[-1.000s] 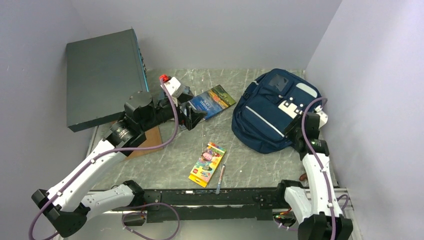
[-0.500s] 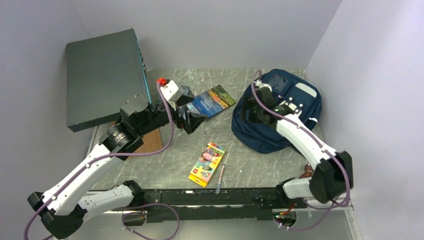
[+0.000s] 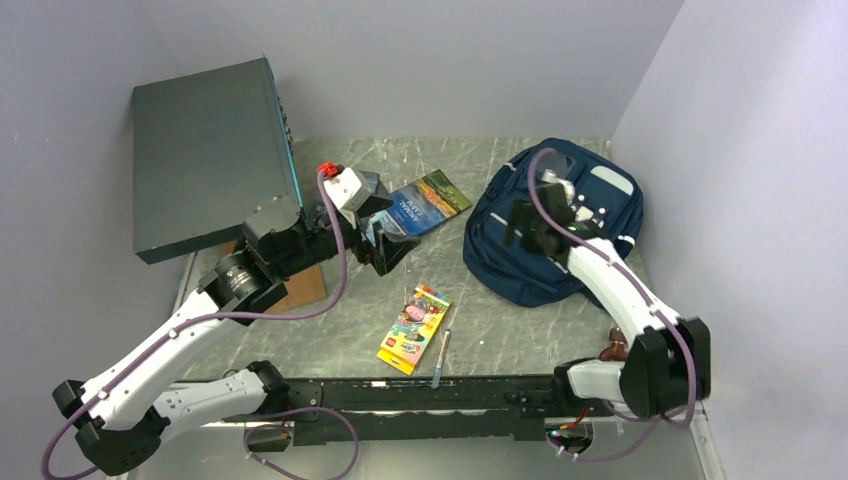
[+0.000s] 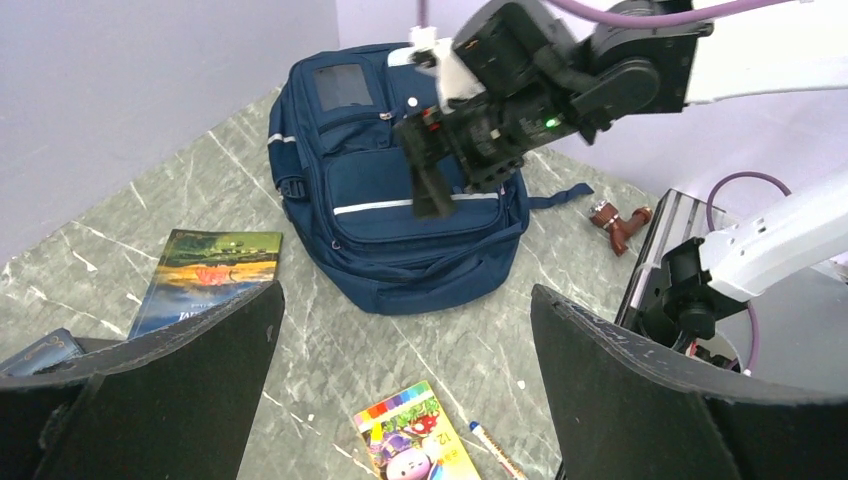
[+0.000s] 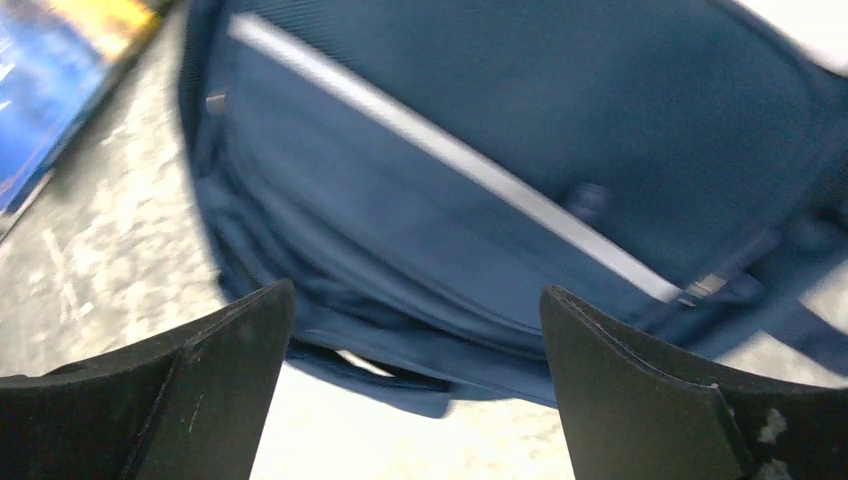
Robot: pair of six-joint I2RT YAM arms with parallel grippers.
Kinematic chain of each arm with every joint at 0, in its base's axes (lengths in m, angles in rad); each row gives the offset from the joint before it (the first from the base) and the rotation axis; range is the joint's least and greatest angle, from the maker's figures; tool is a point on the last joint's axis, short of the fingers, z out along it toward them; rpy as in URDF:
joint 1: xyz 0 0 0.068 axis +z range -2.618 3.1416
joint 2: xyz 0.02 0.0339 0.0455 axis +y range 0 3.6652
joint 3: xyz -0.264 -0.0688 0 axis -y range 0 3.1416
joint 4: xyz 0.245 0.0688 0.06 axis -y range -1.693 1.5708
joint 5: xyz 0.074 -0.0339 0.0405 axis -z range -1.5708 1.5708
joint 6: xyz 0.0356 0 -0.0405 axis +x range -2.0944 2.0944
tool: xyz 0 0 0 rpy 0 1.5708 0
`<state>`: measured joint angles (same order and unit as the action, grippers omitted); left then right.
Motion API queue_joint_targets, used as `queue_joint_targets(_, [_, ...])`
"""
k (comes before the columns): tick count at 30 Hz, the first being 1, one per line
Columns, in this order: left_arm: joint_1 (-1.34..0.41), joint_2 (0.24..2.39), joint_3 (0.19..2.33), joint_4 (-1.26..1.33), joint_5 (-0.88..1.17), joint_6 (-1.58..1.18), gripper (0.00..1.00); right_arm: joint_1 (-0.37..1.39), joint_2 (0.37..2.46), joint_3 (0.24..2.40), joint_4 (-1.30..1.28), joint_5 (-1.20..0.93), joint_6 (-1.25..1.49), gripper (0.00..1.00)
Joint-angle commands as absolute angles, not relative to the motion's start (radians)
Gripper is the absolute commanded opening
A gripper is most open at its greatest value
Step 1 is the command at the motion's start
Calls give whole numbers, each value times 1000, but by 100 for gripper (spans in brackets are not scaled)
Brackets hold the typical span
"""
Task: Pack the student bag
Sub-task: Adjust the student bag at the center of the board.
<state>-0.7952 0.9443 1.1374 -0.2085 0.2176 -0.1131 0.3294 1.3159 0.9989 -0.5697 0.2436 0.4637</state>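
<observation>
Right jaws spread wide, empty, hovering close over the student bag (image 3: 505, 262), flat on the table (image 3: 340, 300) at far right, apparently zipped. Left jaws spread too, empty, high above the table. Risk: closing on loose fabric rather than a zip pull, dragging the unanchored bag sideways

top cam overhead; l wrist views student bag (image 4: 400, 250) from afar, r wrist close-up.
</observation>
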Motion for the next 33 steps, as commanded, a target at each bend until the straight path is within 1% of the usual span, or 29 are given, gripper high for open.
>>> queue_joint_targets(1, [-811, 937, 1169, -214, 178, -81, 100, 133, 1154, 868, -551, 119, 470, 95])
queue_joint_targets(4, [-831, 933, 1169, -227, 122, -55, 100, 111, 1081, 826, -562, 114, 464, 95])
queue_joint_targets(9, [-890, 935, 1170, -241, 62, -13, 100, 116, 1035, 794, -555, 65, 423, 95])
queue_joint_targets(16, [-949, 938, 1166, -252, -42, 50, 100, 127, 959, 747, -526, 60, 492, 96])
queue_joint_targets(21, [-969, 936, 1161, -251, -138, 66, 100, 124, 829, 630, -463, 54, 615, 99])
queue_joint_targets(24, [-982, 941, 1154, -246, -217, 85, 100, 123, 774, 534, -361, -8, 632, 99])
queue_joint_targets(26, [-994, 944, 1148, -242, -260, 101, 100, 148, 796, 517, -286, -49, 595, 99])
queue_joint_targets(27, [-1001, 946, 1144, -240, -274, 110, 100, 190, 824, 527, -253, -20, 573, 100])
queue_joint_targets(30, [-1022, 949, 1135, -228, -304, 127, 100, 347, 980, 635, -257, 180, 468, 100])
queue_joint_targets(33, [-1031, 953, 1125, -215, -330, 136, 100, 423, 1178, 766, -272, 297, 363, 100])
